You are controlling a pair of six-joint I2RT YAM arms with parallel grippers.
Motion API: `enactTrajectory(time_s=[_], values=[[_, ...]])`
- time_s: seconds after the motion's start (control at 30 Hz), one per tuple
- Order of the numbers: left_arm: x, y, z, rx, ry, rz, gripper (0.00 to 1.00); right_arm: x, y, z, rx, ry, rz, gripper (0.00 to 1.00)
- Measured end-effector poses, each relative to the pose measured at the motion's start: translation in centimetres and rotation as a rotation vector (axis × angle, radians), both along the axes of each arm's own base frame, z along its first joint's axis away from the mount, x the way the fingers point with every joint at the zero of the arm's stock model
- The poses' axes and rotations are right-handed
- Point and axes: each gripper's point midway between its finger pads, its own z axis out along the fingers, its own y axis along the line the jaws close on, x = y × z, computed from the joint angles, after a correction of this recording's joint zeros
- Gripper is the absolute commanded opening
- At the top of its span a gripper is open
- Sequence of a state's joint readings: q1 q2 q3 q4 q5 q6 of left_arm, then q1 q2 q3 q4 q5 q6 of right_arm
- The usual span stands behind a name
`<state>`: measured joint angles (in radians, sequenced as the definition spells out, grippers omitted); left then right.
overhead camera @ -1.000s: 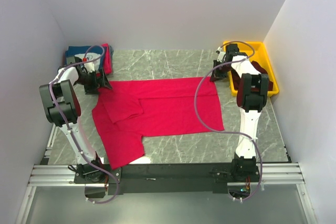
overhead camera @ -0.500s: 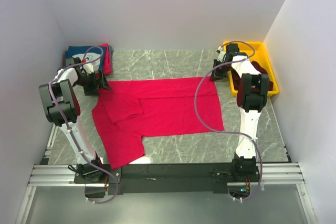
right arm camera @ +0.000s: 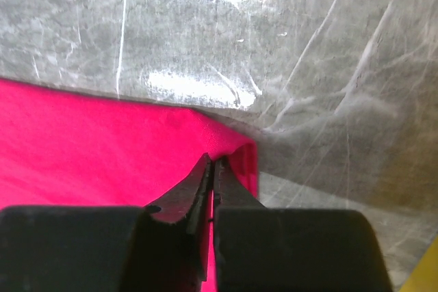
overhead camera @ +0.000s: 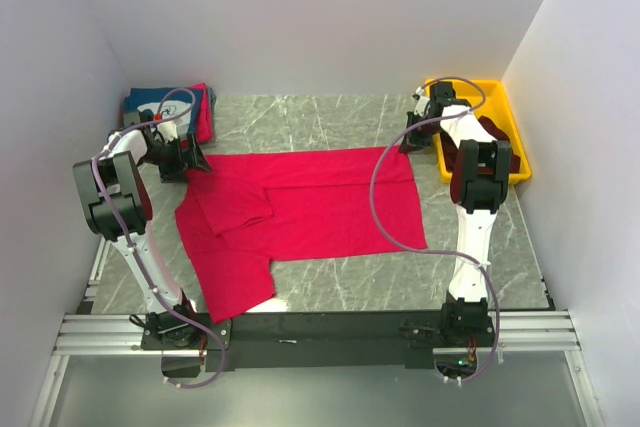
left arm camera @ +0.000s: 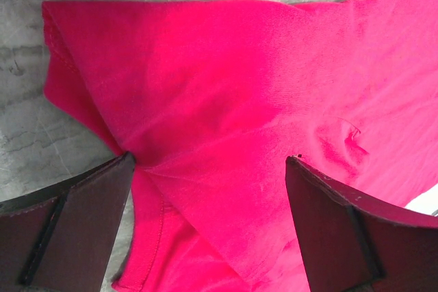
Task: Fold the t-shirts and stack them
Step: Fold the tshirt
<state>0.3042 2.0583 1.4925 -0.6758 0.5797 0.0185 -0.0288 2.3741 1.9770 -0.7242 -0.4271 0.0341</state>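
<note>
A bright red t-shirt lies spread across the grey marble table, one sleeve folded onto its body at the left. My left gripper hovers over the shirt's far left corner, open wide, with cloth lying flat under the gap. My right gripper sits at the shirt's far right corner, shut on a pinch of the red cloth. Folded t-shirts, a navy one and a red one, are stacked at the far left. A dark maroon t-shirt lies in the bin.
A yellow plastic bin stands at the far right beside the right arm. White walls close in the table on three sides. Bare marble shows along the front right and behind the shirt.
My right gripper has stayed shut on the shirt's corner. Neither arm nor the shirt has shifted visibly.
</note>
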Motion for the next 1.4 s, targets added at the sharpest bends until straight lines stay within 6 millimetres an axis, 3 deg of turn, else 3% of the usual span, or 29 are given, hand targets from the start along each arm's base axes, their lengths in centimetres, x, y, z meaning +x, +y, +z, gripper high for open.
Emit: enactTrajectory(time_s=[0.93,0.97,1.0,1.07,1.1,1.27,1.4], values=[[0.1,0.4,-0.3,0.009,0.018,0.018,0.99,2.2,-1.2,0.5,0.002,-0.07,-0.07,0.0],[0.1,0.4,-0.3,0.009,0.02,0.019,0.99,2.2,-1.2,0.6,0.004,-0.071,-0.073,0.02],[0.1,0.4,-0.3,0.008,0.02,0.019,0.99,2.3,-1.2,0.6,0.005,-0.073,-0.075,0.15],[0.1,0.4,-0.2,0.007,0.021,0.017,0.99,2.3,-1.2,0.6,0.01,-0.07,-0.083,0.28],[0.1,0.4,-0.2,0.008,0.018,0.014,1.0,2.3,-1.2,0.7,0.009,-0.072,-0.079,0.4],[-0.3,0.4,0.8,0.025,-0.008,-0.028,0.95,1.7,-1.2,1.3,0.013,-0.072,-0.051,0.51],[-0.7,0.4,3.2,0.058,-0.052,-0.072,0.83,0.1,-0.6,4.1,0.029,-0.089,0.009,0.52]])
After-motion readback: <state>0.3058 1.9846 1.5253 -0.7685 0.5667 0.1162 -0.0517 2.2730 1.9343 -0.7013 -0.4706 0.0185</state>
